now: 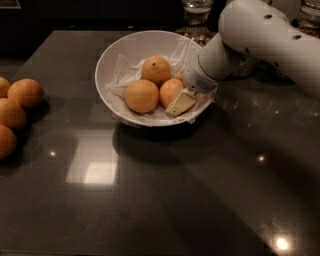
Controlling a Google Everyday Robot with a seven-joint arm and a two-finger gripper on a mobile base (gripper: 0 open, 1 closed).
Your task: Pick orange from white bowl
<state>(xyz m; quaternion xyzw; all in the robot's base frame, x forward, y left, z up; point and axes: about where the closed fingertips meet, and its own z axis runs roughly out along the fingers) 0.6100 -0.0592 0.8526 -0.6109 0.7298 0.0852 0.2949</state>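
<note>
The white bowl (pixel 107 60), lined with crumpled white paper, stands at the back middle of the dark table and holds three oranges. The orange (pixel 169 91) lies at the bowl's right side. An orange with a dark stem dimple (pixel 155 70) lies behind it, and a paler orange (pixel 141 96) lies to its left. My gripper (pixel 180 99) reaches into the bowl from the right and sits right against the orange, covering its right side. The white arm (pixel 260 35) comes in from the upper right.
Several loose oranges (pixel 25 92) lie at the table's left edge. Glass containers (pixel 196 12) stand behind the bowl at the back edge. The dark table (pixel 165 200) stretches towards the front, with light reflections on it.
</note>
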